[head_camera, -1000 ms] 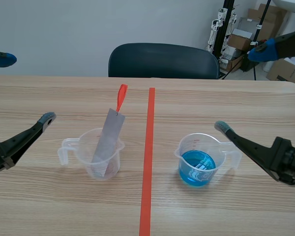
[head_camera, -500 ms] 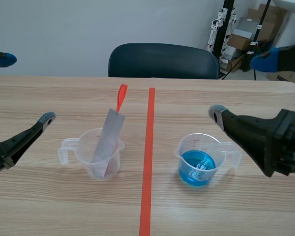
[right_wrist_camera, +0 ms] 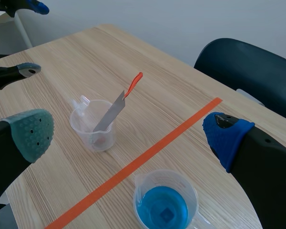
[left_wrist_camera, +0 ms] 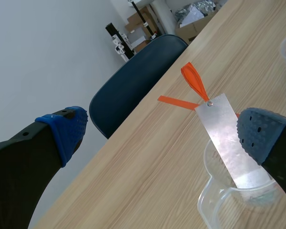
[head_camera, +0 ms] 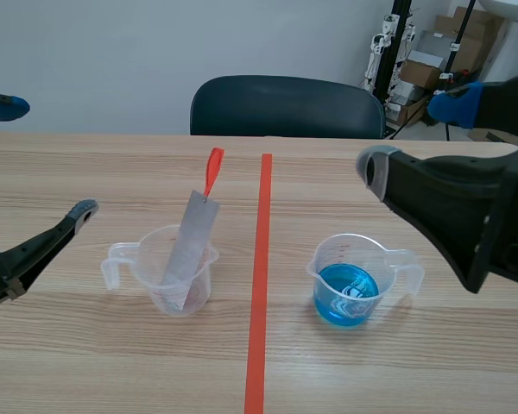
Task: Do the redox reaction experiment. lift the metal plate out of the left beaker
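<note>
While both grippers hang released, the plate [head_camera: 190, 243] stands tilted in the left beaker [head_camera: 167, 278].
The left gripper [head_camera: 43, 156] hangs high to the left of that beaker's handle, fingers spread wide and clear of it. An orange loop [head_camera: 213, 169] tops the plate, leaning toward the tape line [head_camera: 260, 276]. Across the line stands the right beaker [head_camera: 356, 278], holding blue liquid. The right gripper [head_camera: 414, 134] hovers raised above it, fingers wide apart. A chair [head_camera: 285, 103] waits behind the table. The right wrist view looks down on both beakers; the left wrist view shows the loop's fastening.
</note>
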`<state>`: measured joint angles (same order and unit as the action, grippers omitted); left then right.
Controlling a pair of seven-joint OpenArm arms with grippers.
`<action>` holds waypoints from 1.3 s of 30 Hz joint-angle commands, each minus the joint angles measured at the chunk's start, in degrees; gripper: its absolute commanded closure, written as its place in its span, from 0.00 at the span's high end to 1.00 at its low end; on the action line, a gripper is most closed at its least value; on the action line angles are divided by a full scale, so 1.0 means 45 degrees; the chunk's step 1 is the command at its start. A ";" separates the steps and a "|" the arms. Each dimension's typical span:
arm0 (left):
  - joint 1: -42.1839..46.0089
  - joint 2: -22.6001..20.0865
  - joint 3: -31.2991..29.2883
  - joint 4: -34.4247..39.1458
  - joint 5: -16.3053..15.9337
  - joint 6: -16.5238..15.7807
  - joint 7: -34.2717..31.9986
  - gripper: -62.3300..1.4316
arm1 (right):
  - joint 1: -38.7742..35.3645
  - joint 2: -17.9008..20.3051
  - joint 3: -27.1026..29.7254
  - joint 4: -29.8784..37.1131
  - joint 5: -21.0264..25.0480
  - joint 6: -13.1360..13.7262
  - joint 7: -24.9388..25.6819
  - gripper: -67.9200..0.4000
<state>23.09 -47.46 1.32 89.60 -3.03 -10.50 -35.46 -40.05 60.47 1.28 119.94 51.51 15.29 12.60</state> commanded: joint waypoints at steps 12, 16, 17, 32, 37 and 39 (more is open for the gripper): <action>0.3099 0.1491 -0.0185 -0.0355 -0.0107 0.0248 0.0724 1.00 | 0.0010 -0.0296 0.0078 0.0092 0.0520 -0.0199 0.0092 1.00; 0.4114 0.2885 -0.0593 -0.0763 -0.0131 0.0981 0.0894 1.00 | 0.0015 -0.0597 -0.0039 0.0092 0.0515 -0.0301 0.0160 1.00; 0.4362 0.3308 -0.0772 -0.0879 -0.0165 0.1156 0.0894 1.00 | 0.0015 -0.0680 -0.0039 0.0092 0.0510 -0.0359 0.0180 1.00; 0.5727 0.7465 -0.2322 -0.4619 -0.0112 0.1345 0.0189 1.00 | 0.0189 -0.0894 -0.0214 0.0019 0.0520 -0.0389 0.0141 1.00; 0.5605 0.7465 -0.2322 -0.7082 0.0117 0.0675 -0.4357 1.00 | 0.0928 -0.1117 -0.0986 -0.0529 0.0529 -0.0437 0.0039 1.00; 0.5280 0.7427 -0.2322 -0.8019 0.0777 0.0622 -0.5804 1.00 | 0.1438 -0.1239 -0.1525 -0.0962 0.0709 -0.0437 0.0019 1.00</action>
<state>47.75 -13.47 -9.10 52.66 -0.12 -7.53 -60.45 -35.11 55.13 -5.04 116.42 53.58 13.26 11.92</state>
